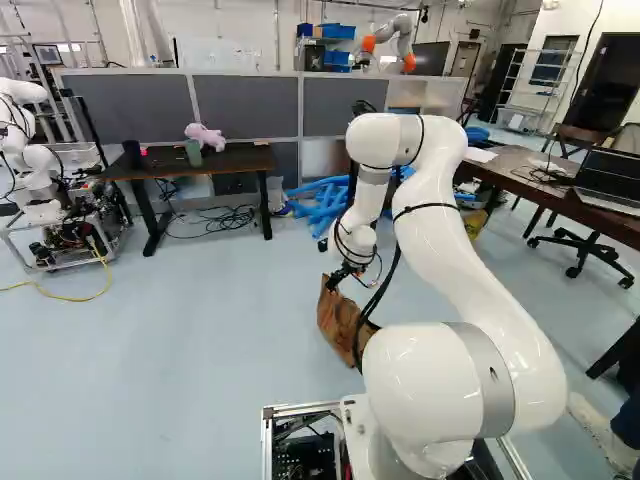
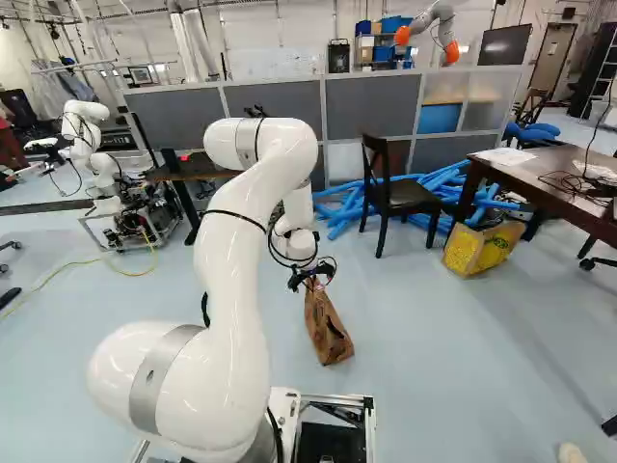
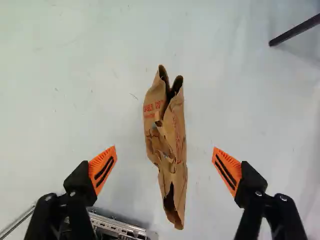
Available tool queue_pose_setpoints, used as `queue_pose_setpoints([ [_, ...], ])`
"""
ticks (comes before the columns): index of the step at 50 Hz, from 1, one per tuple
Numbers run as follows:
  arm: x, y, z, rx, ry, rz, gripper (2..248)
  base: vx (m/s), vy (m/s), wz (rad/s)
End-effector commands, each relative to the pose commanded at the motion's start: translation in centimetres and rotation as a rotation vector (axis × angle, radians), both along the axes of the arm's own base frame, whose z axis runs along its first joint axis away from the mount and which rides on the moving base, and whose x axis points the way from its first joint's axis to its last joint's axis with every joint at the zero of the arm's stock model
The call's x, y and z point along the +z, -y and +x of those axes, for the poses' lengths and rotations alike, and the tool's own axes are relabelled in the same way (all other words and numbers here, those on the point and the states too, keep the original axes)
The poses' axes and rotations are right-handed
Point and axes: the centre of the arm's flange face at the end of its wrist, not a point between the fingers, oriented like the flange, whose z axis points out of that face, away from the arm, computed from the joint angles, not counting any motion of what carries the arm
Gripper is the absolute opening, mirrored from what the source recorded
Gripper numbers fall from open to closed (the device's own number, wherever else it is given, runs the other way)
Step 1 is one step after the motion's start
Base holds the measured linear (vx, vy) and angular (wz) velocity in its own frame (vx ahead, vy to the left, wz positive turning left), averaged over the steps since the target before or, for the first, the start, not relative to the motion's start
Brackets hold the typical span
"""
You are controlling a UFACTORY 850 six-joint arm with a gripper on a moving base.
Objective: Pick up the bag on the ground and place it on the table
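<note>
Crumpled brown bag (image 3: 172, 145) on floor (image 3: 75, 115)

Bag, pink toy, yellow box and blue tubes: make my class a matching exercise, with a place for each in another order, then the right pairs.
Things
1. Bag
2. Pink toy
3. Yellow box
4. Blue tubes

Places
a. Piled on the floor behind the chair
b. Under the open gripper
c. On top of the dark desk
d. On the floor by a table leg

Pairs: 1-b, 2-c, 3-d, 4-a
</note>
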Motion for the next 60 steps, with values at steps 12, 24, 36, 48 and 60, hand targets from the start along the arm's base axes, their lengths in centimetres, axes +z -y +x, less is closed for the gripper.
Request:
queue_pose_setpoints([
  [12, -1.9, 0.1, 0.2, 0.000, -0.044, -0.001, 247, 0.000, 0.000, 0.000],
  [24, -3.8, 0.4, 0.4, -0.005, -0.084, -0.002, 247, 0.000, 0.000, 0.000],
  [36, -5.6, 0.9, 1.2, -0.013, -0.093, -0.002, 247, 0.000, 0.000, 0.000],
  [48, -7.5, 1.5, 2.1, -0.021, -0.088, -0.002, 247, 0.000, 0.000, 0.000],
  [60, -9.3, 1.9, 2.9, -0.027, -0.085, -0.003, 247, 0.000, 0.000, 0.000],
])
